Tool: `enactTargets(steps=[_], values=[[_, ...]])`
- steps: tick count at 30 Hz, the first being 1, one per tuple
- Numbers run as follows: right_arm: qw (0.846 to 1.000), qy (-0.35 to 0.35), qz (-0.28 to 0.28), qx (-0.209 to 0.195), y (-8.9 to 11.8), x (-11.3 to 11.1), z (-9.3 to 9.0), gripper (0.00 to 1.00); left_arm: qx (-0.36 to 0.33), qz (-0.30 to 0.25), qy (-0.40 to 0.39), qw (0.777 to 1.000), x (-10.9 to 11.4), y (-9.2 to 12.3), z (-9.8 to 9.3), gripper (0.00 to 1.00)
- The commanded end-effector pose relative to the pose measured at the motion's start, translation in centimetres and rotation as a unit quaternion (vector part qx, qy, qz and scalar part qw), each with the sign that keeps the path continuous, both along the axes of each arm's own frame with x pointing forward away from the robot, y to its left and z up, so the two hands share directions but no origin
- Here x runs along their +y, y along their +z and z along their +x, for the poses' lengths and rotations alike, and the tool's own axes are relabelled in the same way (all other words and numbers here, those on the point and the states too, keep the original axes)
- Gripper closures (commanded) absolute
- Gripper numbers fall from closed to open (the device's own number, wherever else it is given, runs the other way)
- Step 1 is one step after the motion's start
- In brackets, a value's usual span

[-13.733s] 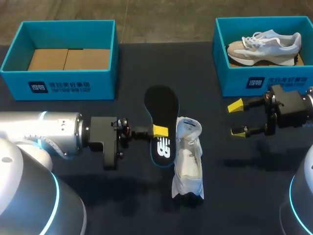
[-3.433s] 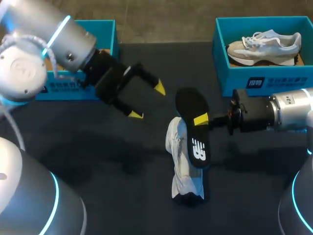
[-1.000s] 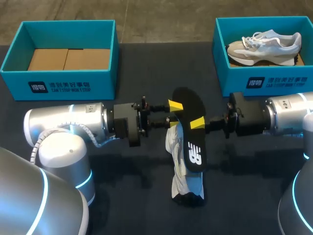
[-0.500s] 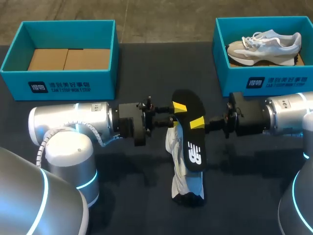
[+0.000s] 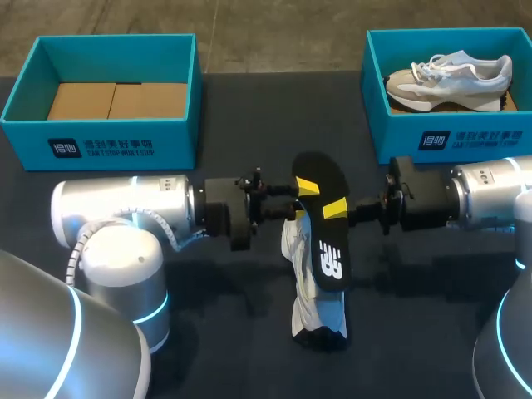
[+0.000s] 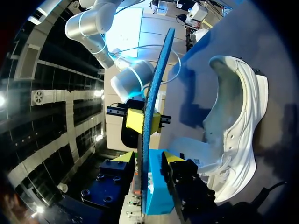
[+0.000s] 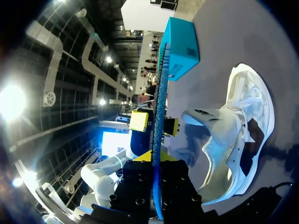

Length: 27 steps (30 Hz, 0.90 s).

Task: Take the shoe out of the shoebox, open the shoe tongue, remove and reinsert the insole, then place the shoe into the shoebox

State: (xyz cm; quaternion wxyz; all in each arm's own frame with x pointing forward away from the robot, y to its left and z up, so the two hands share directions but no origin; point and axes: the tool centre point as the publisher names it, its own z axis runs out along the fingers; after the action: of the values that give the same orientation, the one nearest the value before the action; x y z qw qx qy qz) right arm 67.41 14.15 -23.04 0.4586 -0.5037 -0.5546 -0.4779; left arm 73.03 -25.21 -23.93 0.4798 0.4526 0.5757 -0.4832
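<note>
Pinching the insole [image 5: 326,243] from the 3 o'clock side, the right claw [image 5: 336,209] is narrow and clamped on its edge, with one yellow tip showing on the black upper face. Opposite it, from 9 o'clock, the left claw [image 5: 304,191] straddles the other edge a little nearer the toe end. It has not bitten yet, though both wrist views show the foam edge-on with hardly any daylight beside it. The insole hangs in the air between the two arms, its long axis running 12 to 6. Its heel end overlaps the white shoe [image 5: 312,303], which lies on the dark table [image 5: 166,332] at 6 o'clock of the claws, held by nobody. The empty shoebox [image 5: 108,137] sits well off at 10 o'clock. The other box [image 5: 449,140], with a second shoe [image 5: 449,75] in it, is at 2 o'clock.

As I judge it, the step in hand is putting the insole back. To do it well, one claw should own the insole firmly before the other lets go. The freed claw then goes down to brace the shoe and hold its mouth open. Foam will probably buckle if pushed from far back, so grip near the leading end, tip that end into the opening, and slide it along the sole at a shallow angle. An unbraced shoe would likely skate on the tabletop.
</note>
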Motion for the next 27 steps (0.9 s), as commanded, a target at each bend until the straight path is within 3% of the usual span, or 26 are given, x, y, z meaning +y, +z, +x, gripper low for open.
enactTargets(steps=[1, 11, 13, 21, 22, 23, 24, 27], values=[[1.000, -0.002, -0.001, 0.000, -0.02, 0.13, -0.11, 1.00, -0.002, 0.000, 0.000, 1.000, -0.90, -0.07, 0.21, 0.65], [1.000, -0.002, -0.001, 0.000, -0.02, 0.13, -0.11, 1.00, -0.013, -0.004, -0.003, 1.000, -1.07, -0.15, -0.03, 0.85], [1.000, -0.002, -0.001, 0.000, -0.02, 0.13, -0.11, 1.00, -0.015, -0.003, -0.002, 1.000, -1.14, -0.18, -0.02, 1.00], [1.000, -0.001, -0.003, 0.001, -0.04, 0.09, -0.11, 1.00, -0.020, -0.003, -0.004, 1.000, -1.10, -0.10, -0.17, 1.00], [1.000, -0.002, -0.005, 0.002, -0.07, 0.05, -0.11, 0.93, -0.020, -0.004, -0.005, 1.000, -1.04, -0.10, -0.22, 1.00], [1.000, -0.001, -0.006, 0.003, -0.09, 0.02, -0.11, 0.64, -0.020, -0.004, -0.005, 1.000, -0.98, -0.11, -0.28, 1.00], [1.000, 0.000, -0.008, 0.004, -0.11, -0.03, -0.13, 0.02, -0.020, -0.004, -0.005, 1.000, -0.91, -0.11, -0.34, 1.00], [1.000, 0.004, -0.019, 0.003, -0.10, -0.24, -0.22, 0.00, -0.018, -0.005, -0.003, 1.000, -0.53, -0.09, -0.48, 1.00]])
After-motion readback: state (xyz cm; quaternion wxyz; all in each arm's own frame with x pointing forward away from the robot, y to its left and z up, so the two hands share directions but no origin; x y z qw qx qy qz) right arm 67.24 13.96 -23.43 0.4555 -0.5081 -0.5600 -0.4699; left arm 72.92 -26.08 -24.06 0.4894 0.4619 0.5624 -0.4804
